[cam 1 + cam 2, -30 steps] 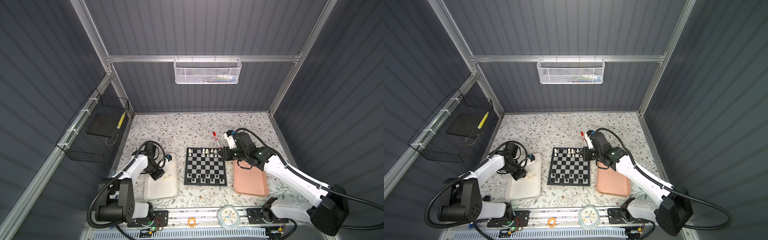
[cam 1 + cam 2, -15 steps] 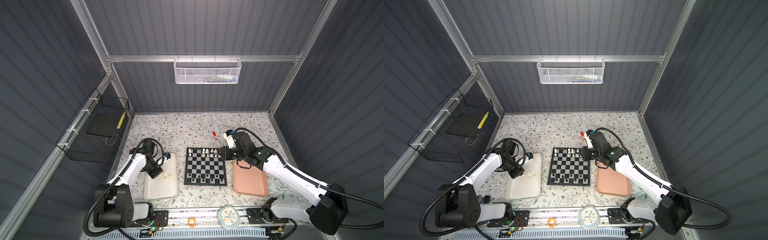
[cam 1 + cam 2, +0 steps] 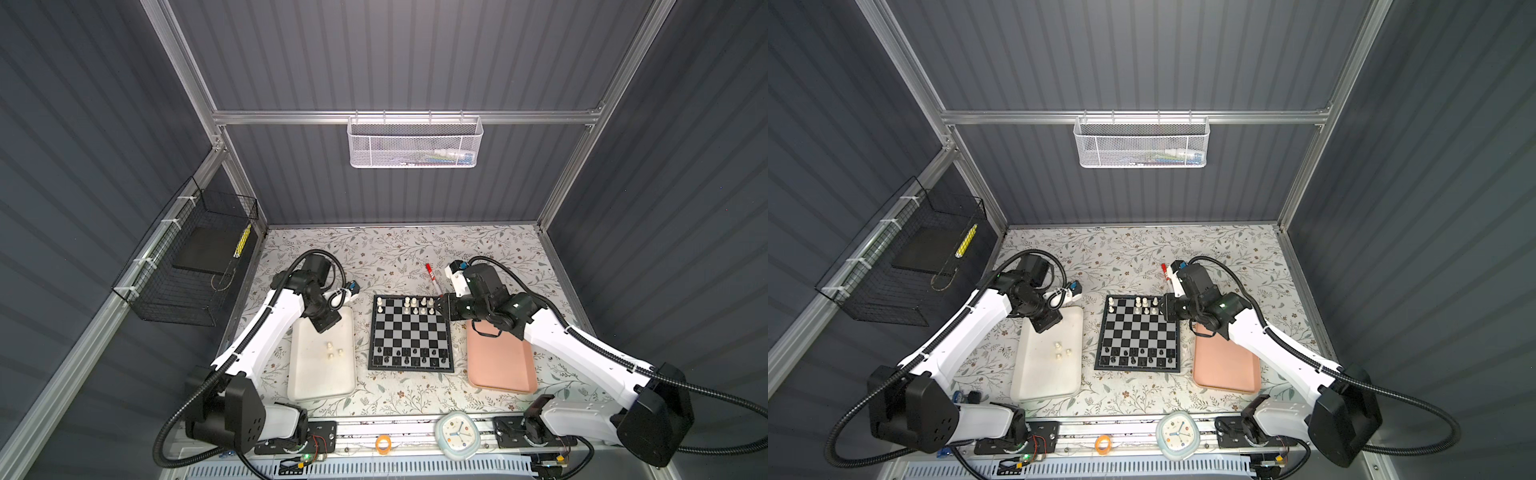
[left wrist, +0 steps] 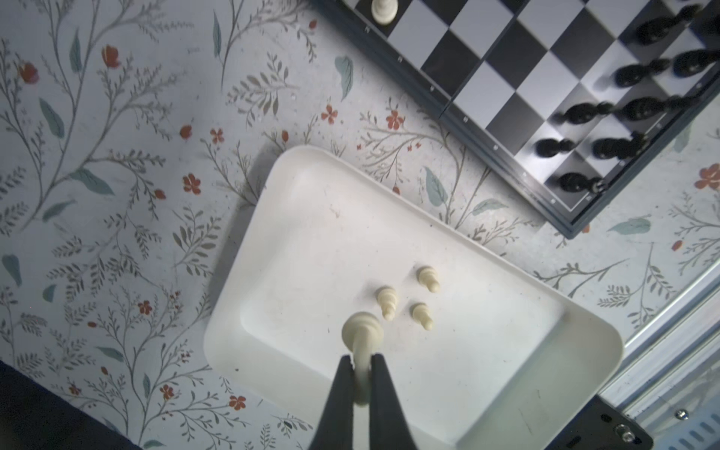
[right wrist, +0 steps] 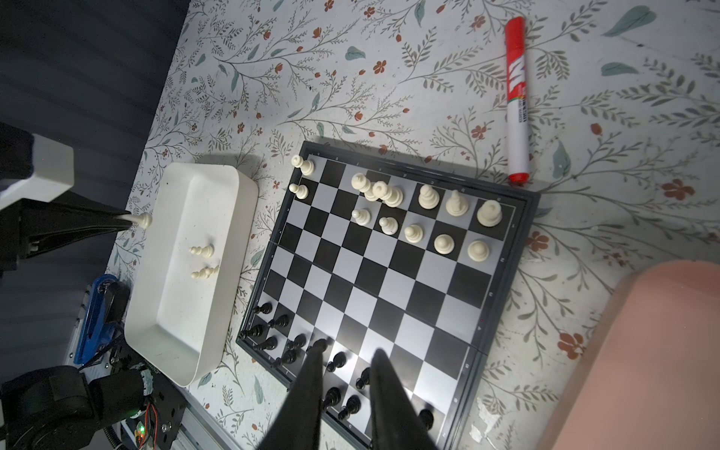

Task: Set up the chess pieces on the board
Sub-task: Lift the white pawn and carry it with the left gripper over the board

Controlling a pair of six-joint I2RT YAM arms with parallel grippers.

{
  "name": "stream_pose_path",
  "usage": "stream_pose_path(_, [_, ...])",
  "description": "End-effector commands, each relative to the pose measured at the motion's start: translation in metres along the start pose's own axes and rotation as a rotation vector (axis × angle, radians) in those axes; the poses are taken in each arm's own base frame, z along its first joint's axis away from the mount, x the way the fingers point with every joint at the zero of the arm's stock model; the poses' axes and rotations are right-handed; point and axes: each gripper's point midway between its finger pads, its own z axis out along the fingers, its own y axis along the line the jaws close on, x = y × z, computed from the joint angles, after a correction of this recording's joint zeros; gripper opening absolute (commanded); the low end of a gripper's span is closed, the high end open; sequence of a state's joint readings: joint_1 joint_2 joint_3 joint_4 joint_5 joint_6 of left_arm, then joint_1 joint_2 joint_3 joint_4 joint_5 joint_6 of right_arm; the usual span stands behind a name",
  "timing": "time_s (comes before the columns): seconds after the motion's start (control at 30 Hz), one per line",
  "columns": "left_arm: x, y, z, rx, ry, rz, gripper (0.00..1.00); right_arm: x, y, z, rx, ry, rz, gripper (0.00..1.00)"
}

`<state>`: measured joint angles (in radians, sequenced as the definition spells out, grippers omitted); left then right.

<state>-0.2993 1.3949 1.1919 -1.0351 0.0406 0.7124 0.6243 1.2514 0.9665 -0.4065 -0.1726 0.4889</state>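
The board lies mid-table, with cream-white chess pieces on its far rows and black ones on its near rows. My left gripper is shut on the stem of a white piece and hangs over the far end of the white tray. Three more white pieces lie loose in that tray. My right gripper hovers at the board's far right corner, open, with nothing between its fingers.
A pink tray lies right of the board, partly under my right arm. A red marker rests just beyond the board. A small clock and an orange ring sit on the front rail. Wire baskets hang on the left and back walls.
My left gripper has drawn back from the loose pieces toward the tray's far end, carrying the white piece. The right arm has stayed in place.
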Motion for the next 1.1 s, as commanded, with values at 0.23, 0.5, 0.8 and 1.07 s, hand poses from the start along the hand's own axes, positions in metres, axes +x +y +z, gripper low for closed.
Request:
stream_pose_path(0.23, [-0.079, 0.002, 0.006, -0.014, -0.033, 0.097, 0.01, 0.006, -0.007, -0.011, 0.021, -0.009, 0.002, 0.25])
stream_pose_path(0.5, [-0.142, -0.001, 0.025, -0.028, -0.09, 0.197, 0.02, 0.013, -0.012, -0.025, 0.038, -0.021, 0.017, 0.25])
stream_pose_path(0.8, [-0.174, -0.001, 0.063, -0.016, -0.073, 0.236, 0.01, 0.02, -0.017, -0.042, 0.053, -0.049, 0.03, 0.25])
stream_pose_path(1.07, [-0.18, -0.001, 0.084, -0.004, -0.053, 0.255, 0.01, 0.024, -0.021, -0.046, 0.064, -0.056, 0.037, 0.25])
